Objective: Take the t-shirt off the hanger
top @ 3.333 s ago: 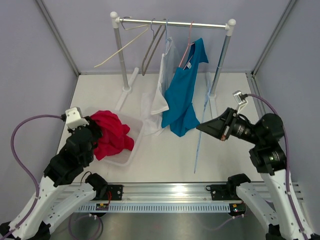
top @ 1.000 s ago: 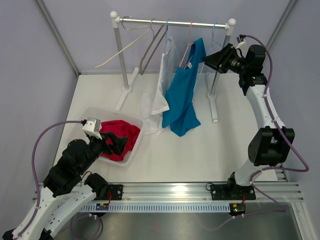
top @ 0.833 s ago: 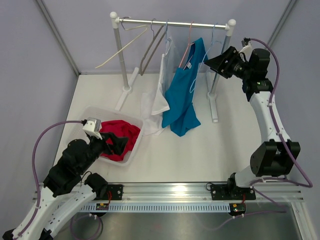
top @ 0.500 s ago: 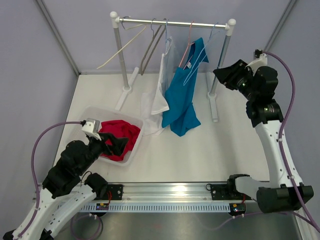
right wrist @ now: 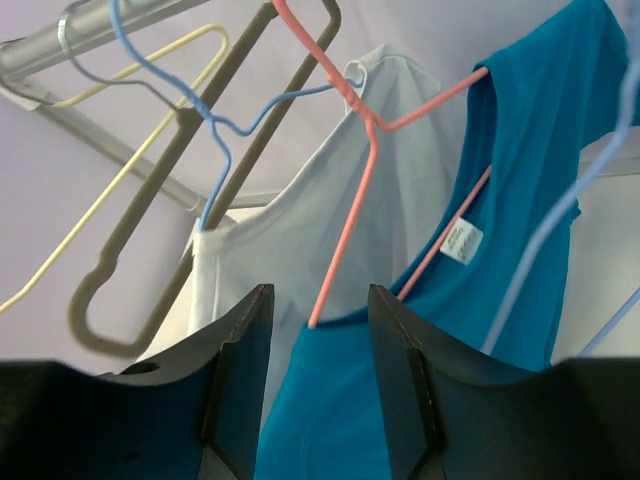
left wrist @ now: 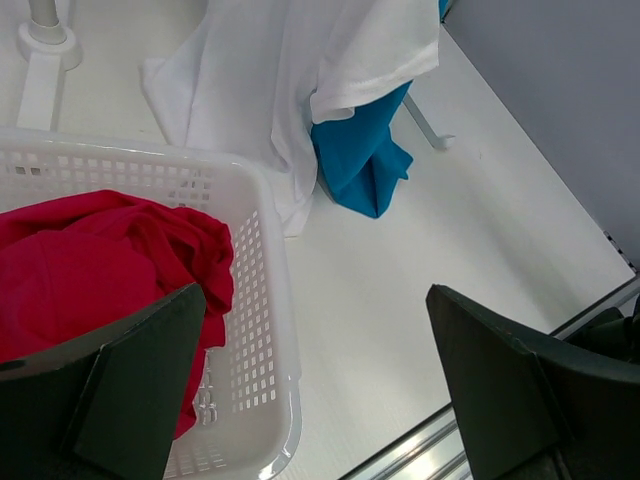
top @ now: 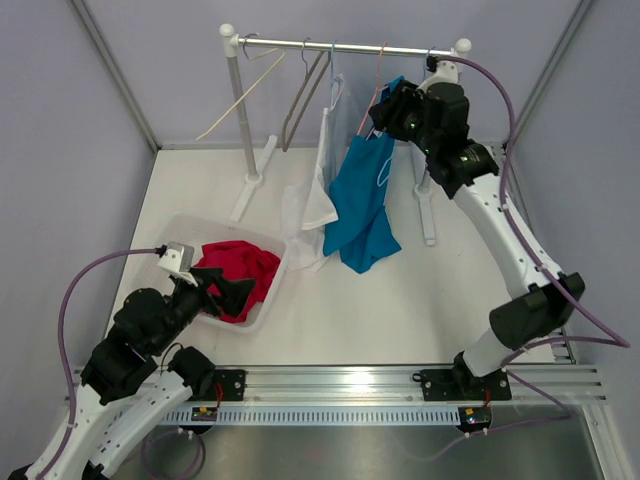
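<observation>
A blue t-shirt (top: 358, 200) hangs on a pink hanger (top: 378, 70) from the rail (top: 290, 44). In the right wrist view the pink hanger (right wrist: 365, 150) shows bare above the blue t-shirt (right wrist: 500, 200); its left arm ends at the collar's edge. My right gripper (top: 383, 110) is raised at that collar. There the right gripper (right wrist: 318, 375) stands open, the hanger's arm tip just beyond the gap, nothing held. My left gripper (top: 228, 290) is open, raised over the basket; this left gripper (left wrist: 315, 300) holds nothing.
A white t-shirt (top: 318, 190) on a blue hanger hangs left of the blue one. A light blue hanger (right wrist: 560, 220) dangles beside the blue t-shirt. Yellow (top: 235, 105) and grey-brown (top: 305, 95) hangers hang further left. A white basket (top: 262, 305) holds a red garment (top: 235, 270).
My right arm left the light blue hanger on the rail, drew back to the right, then swung left up to the blue t-shirt's collar. The left arm let go of the red garment and turned.
</observation>
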Available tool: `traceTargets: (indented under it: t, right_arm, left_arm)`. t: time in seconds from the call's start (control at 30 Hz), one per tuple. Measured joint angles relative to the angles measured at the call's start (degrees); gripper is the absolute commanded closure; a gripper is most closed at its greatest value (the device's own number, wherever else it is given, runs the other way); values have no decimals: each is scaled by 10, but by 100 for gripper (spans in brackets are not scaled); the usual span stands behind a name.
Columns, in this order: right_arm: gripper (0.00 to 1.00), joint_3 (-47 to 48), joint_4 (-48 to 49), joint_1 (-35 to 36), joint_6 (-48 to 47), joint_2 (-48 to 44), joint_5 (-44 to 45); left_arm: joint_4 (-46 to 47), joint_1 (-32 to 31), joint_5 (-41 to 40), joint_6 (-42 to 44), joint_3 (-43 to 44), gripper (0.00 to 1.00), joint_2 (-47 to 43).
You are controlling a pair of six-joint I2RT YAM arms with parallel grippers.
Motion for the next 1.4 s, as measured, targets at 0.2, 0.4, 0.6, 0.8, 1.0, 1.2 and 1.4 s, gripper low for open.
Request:
traceTargets:
  t: [0.2,0.4,0.6,0.8,1.0,1.2,1.4]
  right_arm:
    - [49,66,-26,16,-16,87,36]
    - [54,100,-47,18,-24,122,52]
    - [71,122,-47,18,-24,151,52]
    - [95,121,-46,19,-16,159,57]
    - [100,114,-30,19,-6,158,50]
    - [100,50,18,19,24,104,23]
    - [100,-111,105,19,72,-31,-19]
  left_arm:
    - [2,0,4,0,0,1,0]
    - [2,0,6,0,0,1,-1]
    - [2,0,7,0,0,1,-1]
    - [2,0,7,0,0,1,-1]
    - [2,0,7,1,0,1,2]
    - [3,0,7,5,0,1,8]
    - [4,0,9,5,0,1,13]
